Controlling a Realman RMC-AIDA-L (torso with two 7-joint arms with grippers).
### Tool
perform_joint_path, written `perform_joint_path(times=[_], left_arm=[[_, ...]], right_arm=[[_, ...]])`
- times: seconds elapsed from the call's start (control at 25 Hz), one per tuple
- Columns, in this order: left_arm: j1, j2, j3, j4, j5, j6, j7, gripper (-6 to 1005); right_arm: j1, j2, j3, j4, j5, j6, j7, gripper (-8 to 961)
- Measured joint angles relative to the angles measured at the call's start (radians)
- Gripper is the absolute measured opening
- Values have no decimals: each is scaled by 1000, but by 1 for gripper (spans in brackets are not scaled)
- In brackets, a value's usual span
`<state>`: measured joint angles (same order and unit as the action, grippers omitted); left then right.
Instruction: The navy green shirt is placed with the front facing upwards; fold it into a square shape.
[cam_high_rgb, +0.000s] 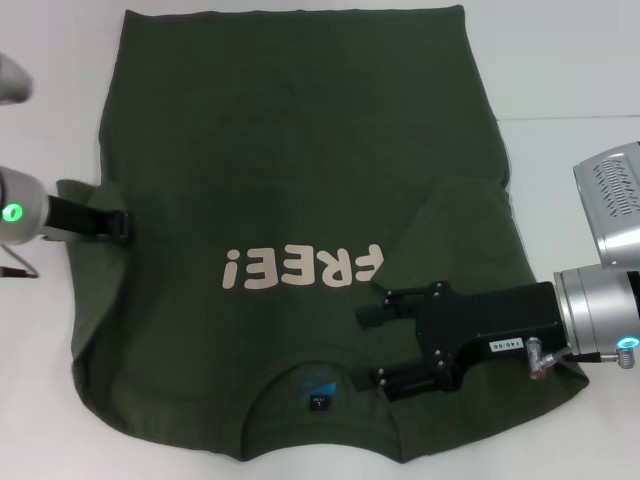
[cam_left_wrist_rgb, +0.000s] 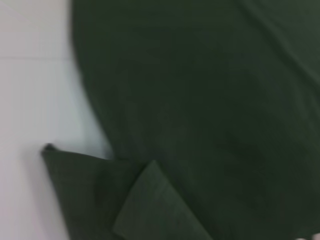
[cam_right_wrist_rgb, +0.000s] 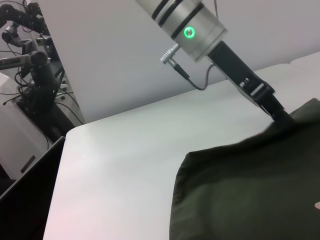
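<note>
The large dark olive-green cotton T-shirt lies front-up on the white table, its long axis running away from the robot, collar nearest and hem farthest. Its cream "FREE!" lettering reads upside down. Its right sleeve is folded inward. The right gripper hovers beside the collar, jaws spread. The left gripper pinches the left sleeve.

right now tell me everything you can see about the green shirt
The navy green shirt is a dark olive, soft-looking cotton tee lying flat, front up, on the white table. Cream FREE! lettering reads upside down from the head view, and the collar with its blue label is nearest the robot. The sleeve on the robot's right is folded inward. The left gripper is at the left sleeve edge; the right gripper, jaws open, is over the shoulder.
</note>
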<state>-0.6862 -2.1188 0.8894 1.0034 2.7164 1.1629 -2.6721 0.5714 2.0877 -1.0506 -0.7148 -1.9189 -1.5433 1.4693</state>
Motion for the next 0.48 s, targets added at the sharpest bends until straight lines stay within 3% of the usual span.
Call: perform_joint_path(times=[0.16,0.48], left_arm=[[-29,-21,2,-43,3,-19,23,33],[-36,-44,4,-74,-28,-26,72,33]], right_arm=[[0,0,-1,0,0,1,-1,834],[1,-1,-2,0,0,4,-2,834]])
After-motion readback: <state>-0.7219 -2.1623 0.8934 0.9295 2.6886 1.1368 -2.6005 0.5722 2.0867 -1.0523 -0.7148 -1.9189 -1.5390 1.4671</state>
